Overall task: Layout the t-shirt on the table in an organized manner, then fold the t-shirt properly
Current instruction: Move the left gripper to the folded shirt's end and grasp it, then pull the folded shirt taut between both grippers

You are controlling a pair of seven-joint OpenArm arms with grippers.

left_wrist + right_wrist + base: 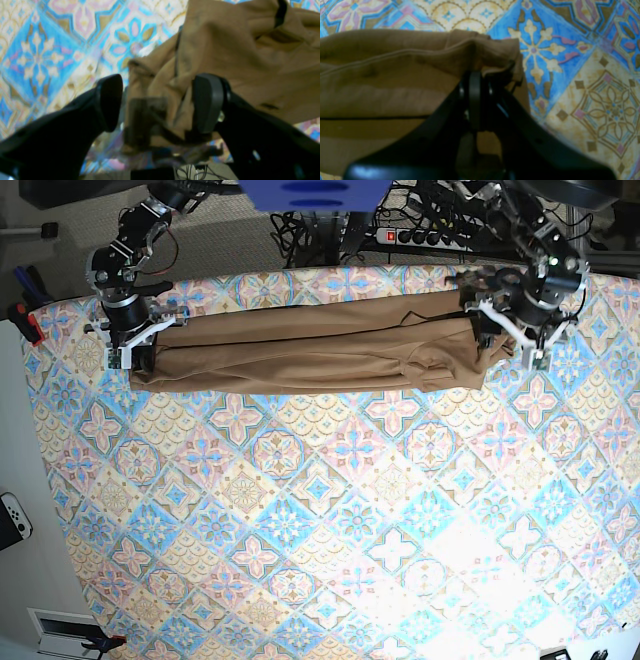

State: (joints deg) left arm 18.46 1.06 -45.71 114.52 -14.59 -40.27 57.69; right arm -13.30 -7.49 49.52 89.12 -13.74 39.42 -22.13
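Left claw (157,102), seen from its own wrist camera: both black fingers (208,102) stand wide apart, with a crumpled end of the tan t-shirt (237,57) lying between and beyond them; the cloth brushes the inner face of one finger, but nothing is pinched. Right claw (475,82), seen from its wrist camera: the fingers are pressed together on a bunched edge of the shirt, whose hem folds over the fingertips.

Overhead view: the t-shirt (310,345) lies as a long, narrow band along the far edge of the table (330,520), stretched between the two arms. The right claw (137,350) sits at the band's end on the left of this view, the left claw (510,330) at the end on the right. The band is smoother toward the right claw and wrinkled into folds near the left claw. Its long edges run roughly parallel to the table's far edge. The table's covering of blue, pink and cream diamond tiles shows on all the near side. A power strip (440,237) and cables lie on the floor beyond the table.
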